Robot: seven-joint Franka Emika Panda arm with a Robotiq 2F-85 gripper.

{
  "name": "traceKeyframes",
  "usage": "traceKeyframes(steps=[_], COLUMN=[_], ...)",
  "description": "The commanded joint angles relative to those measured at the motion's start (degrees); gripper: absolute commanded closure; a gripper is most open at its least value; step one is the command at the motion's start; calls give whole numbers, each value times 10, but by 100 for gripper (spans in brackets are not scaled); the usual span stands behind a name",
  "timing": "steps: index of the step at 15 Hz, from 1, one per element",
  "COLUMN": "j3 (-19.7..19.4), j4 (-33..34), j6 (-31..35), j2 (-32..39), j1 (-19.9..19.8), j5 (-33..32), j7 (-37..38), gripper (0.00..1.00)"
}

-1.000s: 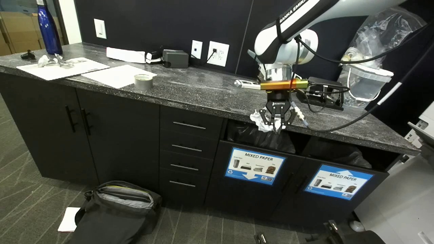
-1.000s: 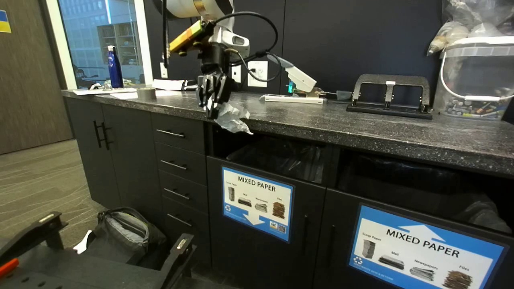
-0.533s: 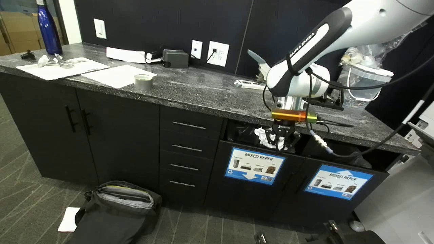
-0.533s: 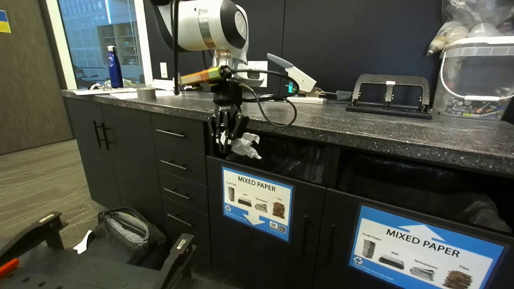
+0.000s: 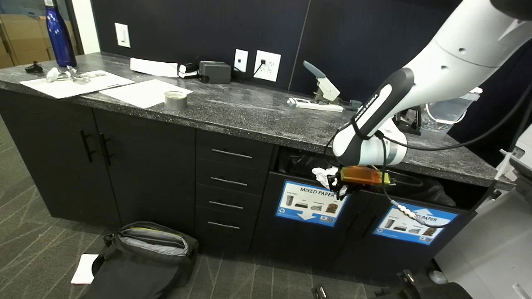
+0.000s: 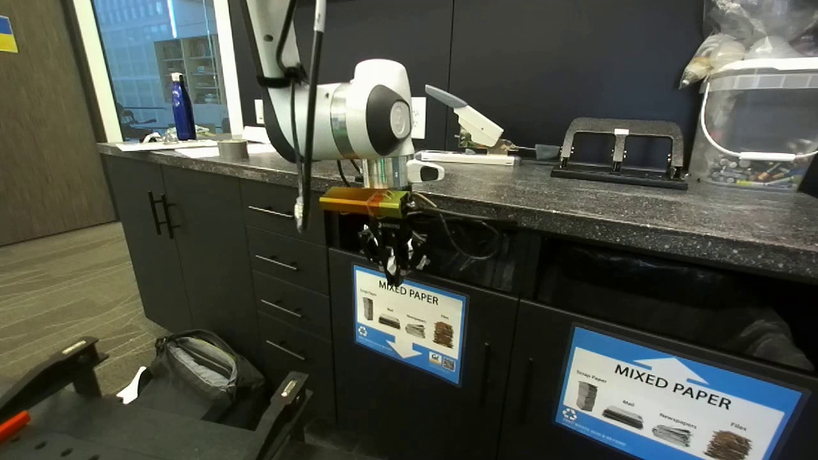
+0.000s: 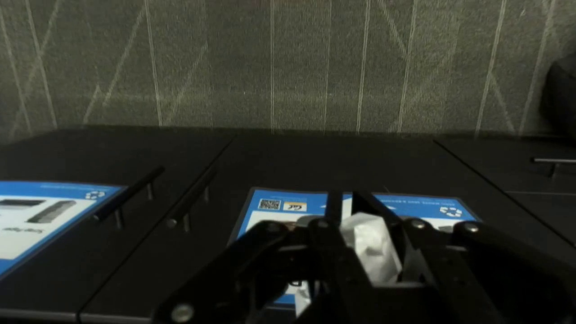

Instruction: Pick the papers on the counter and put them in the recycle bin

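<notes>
Your hand (image 6: 395, 278), pinching paper (image 5: 323, 176), now hangs lower in front of the left bin (image 5: 296, 162), so depositing seems next.

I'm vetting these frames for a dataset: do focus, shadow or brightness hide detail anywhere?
Wrist view: the gripper and crumpled paper look soft, the sign behind them crisper; both exterior views: the bin openings sit in deep shadow, contents unreadable; in an exterior view: the white sheets look nearly blown out.
</notes>
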Motion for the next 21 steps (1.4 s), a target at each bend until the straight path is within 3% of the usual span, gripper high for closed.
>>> traceKeyframes(steps=[1, 8, 21], j3=[-19, -21, -23], j4=[18, 46, 96], j6=[95, 252, 349], j2=[47, 106, 145], j1=[14, 36, 61], j5=[2, 81, 186], j7=[-15, 7, 7], gripper=[85, 84, 84])
